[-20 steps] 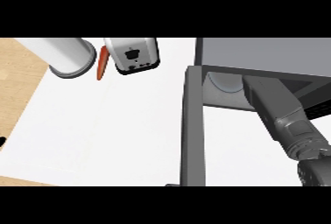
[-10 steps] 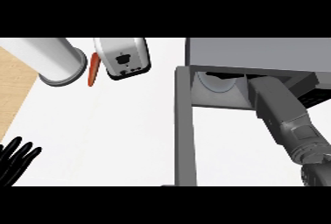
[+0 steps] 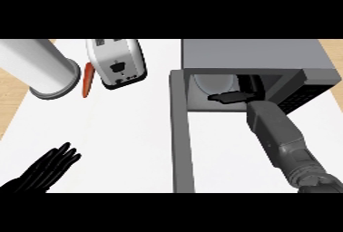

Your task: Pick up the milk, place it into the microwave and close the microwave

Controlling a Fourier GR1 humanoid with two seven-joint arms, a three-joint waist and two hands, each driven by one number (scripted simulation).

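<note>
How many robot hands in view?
2. Left hand open, resting at the lower left over the counter. Right hand reaches inside the open microwave, mostly hidden.

The counter (image 3: 120, 136) is plain white, with a light wood-grain tan strip along its left side. The microwave (image 3: 254, 54) is mid grey on top, its open door (image 3: 181, 136) a darker grey, the cavity inside pale grey, and its control panel (image 3: 305, 93) black with a fine dotted pattern. The toaster (image 3: 117, 63) is white with grey sides and small black marks on its front. Beside it lies an orange-red carrot (image 3: 86, 80). The cylinder (image 3: 36, 68) at upper left is white with a grey rim. Both hands, the left hand (image 3: 47, 170) and the right hand (image 3: 231, 96), are black; the right forearm (image 3: 278, 136) is grey.
</note>
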